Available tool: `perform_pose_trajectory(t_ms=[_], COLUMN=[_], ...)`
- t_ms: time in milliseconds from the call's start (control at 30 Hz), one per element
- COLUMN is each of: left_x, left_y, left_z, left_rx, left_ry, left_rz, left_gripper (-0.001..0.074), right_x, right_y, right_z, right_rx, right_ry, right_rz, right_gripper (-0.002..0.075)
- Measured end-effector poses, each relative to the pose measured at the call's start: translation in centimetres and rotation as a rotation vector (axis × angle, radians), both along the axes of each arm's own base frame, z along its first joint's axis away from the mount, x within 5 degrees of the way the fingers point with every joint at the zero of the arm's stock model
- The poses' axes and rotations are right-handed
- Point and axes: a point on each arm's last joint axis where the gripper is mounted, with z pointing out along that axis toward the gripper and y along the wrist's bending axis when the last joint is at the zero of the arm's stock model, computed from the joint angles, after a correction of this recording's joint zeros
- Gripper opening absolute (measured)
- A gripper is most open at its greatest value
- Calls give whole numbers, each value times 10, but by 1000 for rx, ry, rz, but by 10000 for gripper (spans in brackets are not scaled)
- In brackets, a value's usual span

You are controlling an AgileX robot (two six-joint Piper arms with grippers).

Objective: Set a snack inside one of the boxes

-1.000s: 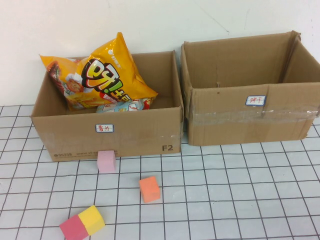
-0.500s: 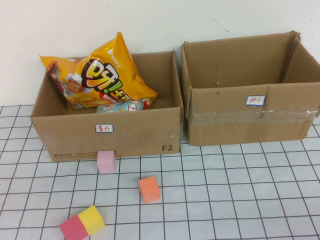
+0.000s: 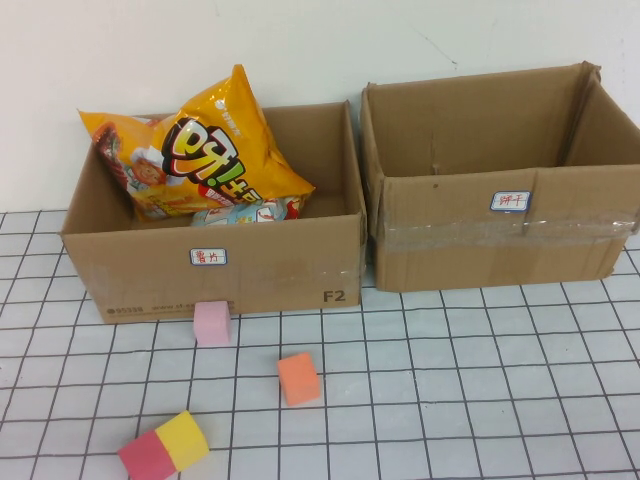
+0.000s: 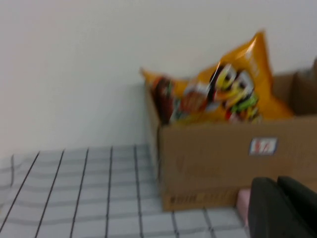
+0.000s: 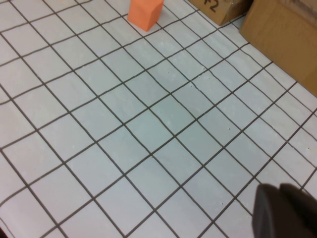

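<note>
An orange snack bag (image 3: 215, 150) leans in the left cardboard box (image 3: 280, 275), its top sticking out above the rim. A second, pale snack pack (image 3: 250, 212) lies under it. The right cardboard box (image 3: 480, 240) shows no contents. Neither arm shows in the high view. In the left wrist view my left gripper (image 4: 280, 198) is shut and empty, above the table in front of the left box (image 4: 213, 158) with the snack bag (image 4: 233, 89) inside. In the right wrist view my right gripper (image 5: 282, 206) is shut and empty above the gridded table.
A pink block (image 3: 213, 323) stands against the left box's front. An orange block (image 3: 299, 378) lies mid-table and also shows in the right wrist view (image 5: 144, 11). A red-and-yellow block (image 3: 165, 446) lies near the front edge. A white wall stands behind the boxes.
</note>
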Motion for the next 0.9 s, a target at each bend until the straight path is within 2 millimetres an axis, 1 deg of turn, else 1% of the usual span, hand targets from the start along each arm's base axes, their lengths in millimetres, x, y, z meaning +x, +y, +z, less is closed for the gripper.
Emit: perform_pose_trajectory(t_ms=[100, 167, 267, 333, 400, 600, 900], left_x=[1, 2, 4, 5, 5, 3, 3], left_y=[3, 4, 7, 8, 8, 6, 6], left_z=[-20, -38, -61, -70, -71, -76, -76], left_rx=[41, 52, 6, -26, -50, -43, -28], left_ry=[41, 82, 154, 181, 188, 260, 261], left_rz=[26, 40, 70, 86, 92, 62, 52], left_gripper=[-1, -1, -1, -1, -1, -1, -1], right_x=[0, 0, 0, 0, 0, 0, 0], right_y=[0, 0, 0, 0, 0, 0, 0], right_z=[0, 0, 0, 0, 0, 0, 0], right_rx=[0, 0, 0, 2, 2, 5, 6], right_ry=[0, 0, 0, 1, 1, 2, 2], right_rz=[0, 0, 0, 0, 0, 1, 1], right_gripper=[-1, -1, -1, -1, -1, -1, -1])
